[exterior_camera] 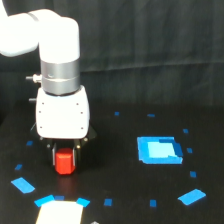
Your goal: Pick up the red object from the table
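While pointing straight down, gripper (65, 156) straddles red object (64, 162).

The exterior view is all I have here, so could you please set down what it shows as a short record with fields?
arm: white xArm, reaching down at the exterior view's left
gripper: low over the table, dark fingers either side of the red object
red object: between the fingers; whether clamped or lifted cannot be told
table: black, dotted with small blue tape marks
blue rectangle: larger, bright, toward the exterior view's right, apart from the gripper
backdrop: black curtain
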Controlling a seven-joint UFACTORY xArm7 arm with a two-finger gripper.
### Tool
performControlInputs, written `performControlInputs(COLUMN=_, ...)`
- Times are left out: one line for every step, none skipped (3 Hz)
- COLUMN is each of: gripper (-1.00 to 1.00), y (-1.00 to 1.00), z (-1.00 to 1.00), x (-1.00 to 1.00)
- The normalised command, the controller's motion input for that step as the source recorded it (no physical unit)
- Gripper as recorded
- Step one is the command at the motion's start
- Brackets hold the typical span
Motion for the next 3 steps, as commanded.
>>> performControlInputs(gripper=-1.0, y=0.71, z=1.0, x=-0.02)
performControlInputs(gripper=-0.99, y=0.7, z=0.87, x=0.29)
performControlInputs(gripper=-1.0, y=1.0, z=1.0, x=0.03)
